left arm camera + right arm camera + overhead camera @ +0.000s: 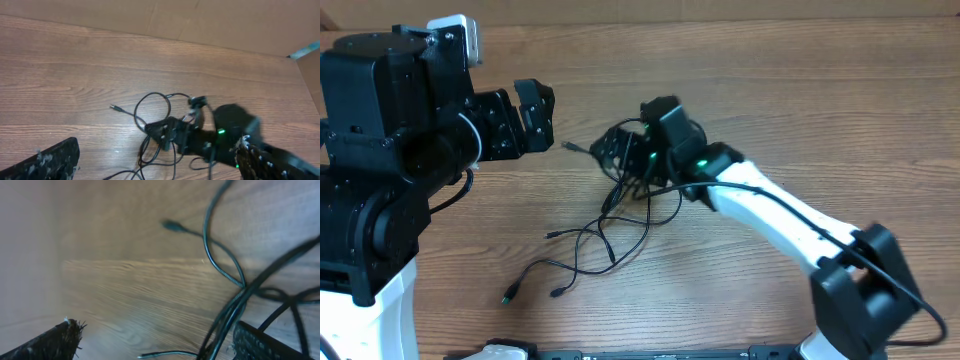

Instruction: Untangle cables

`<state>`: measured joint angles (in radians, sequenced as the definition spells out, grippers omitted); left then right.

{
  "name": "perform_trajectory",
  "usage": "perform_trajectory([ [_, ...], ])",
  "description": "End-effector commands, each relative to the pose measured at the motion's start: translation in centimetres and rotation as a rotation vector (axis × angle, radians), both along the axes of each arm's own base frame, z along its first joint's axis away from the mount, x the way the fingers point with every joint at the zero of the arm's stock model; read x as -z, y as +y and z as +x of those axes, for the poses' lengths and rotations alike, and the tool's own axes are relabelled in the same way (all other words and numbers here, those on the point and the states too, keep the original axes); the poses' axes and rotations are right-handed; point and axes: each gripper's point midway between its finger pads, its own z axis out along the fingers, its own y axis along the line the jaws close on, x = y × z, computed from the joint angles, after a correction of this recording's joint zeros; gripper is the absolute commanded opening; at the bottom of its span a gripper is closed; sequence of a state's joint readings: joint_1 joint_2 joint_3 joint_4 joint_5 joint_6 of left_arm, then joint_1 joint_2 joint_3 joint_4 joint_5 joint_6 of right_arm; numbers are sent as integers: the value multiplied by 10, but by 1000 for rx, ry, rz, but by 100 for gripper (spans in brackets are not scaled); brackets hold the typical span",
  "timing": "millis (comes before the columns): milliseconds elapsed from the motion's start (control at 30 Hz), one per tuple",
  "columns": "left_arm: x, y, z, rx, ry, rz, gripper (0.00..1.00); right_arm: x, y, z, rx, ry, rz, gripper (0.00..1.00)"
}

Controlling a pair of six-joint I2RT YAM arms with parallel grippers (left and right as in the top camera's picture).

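The cables (610, 215) are thin black cords in a loose tangle at the table's middle, with plug ends spread to the front left (507, 297) and one plug to the back (568, 146). My right gripper (617, 152) is low over the tangle's top, open. In the right wrist view a bundle of cables (235, 305) runs between the wide-apart fingers (155, 345), close to the right finger. My left gripper (538, 112) is open and empty, raised to the left of the tangle. The left wrist view shows the cables (150, 107) and the right gripper ahead of its fingers (155, 167).
The wooden table (800, 90) reaches back to a cardboard wall (210, 20). The right arm's white link (770, 215) crosses the table's right half. The left arm's black wrist and gripper body fill the left side.
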<state>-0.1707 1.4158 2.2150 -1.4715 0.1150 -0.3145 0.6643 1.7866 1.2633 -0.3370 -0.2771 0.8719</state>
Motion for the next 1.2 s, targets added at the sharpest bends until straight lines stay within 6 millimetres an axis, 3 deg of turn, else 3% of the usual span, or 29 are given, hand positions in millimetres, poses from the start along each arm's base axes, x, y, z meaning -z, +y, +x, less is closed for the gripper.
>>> perform_trajectory([
  [0, -1, 2, -2, 7, -6, 28, 100, 26, -1, -3, 39, 26, -75, 96],
  [200, 4, 4, -5, 16, 12, 56, 100, 48, -10, -4, 63, 48, -151, 95],
  [267, 5, 4, -6, 17, 17, 57, 100, 56, -15, -4, 74, 59, -180, 90],
  [300, 6, 4, -6, 20, 19, 60, 100, 59, -16, -5, 75, 64, -189, 85],
  [367, 6, 4, -6, 25, 17, 66, 100, 65, -17, -6, 74, 77, -199, 63],
  [400, 6, 4, -6, 28, 16, 70, 100, 68, -17, -6, 74, 82, -203, 43],
  [433, 6, 4, -6, 29, 17, 71, 100, 73, -17, -6, 74, 90, -211, 4],
  [533, 7, 4, -6, 29, 22, 72, 100, 81, -17, -8, 73, 104, -220, 4],
  [600, 8, 4, -6, 34, 22, 78, 100, 66, -8, -7, 41, 91, -170, 4],
  [667, 8, 7, -5, 23, 20, 86, 100, 33, 5, -5, -19, 32, -109, 4],
  [767, 8, 11, -4, 1, 19, 105, 100, -38, 15, 1, -68, -90, -36, 4],
  [1000, 13, 23, 0, -51, 35, 154, 100, -211, 3, -12, -135, -391, 65, 4],
  [1167, 27, 32, 5, -88, 91, 202, 100, -288, -16, -34, -160, -532, 104, 4],
])
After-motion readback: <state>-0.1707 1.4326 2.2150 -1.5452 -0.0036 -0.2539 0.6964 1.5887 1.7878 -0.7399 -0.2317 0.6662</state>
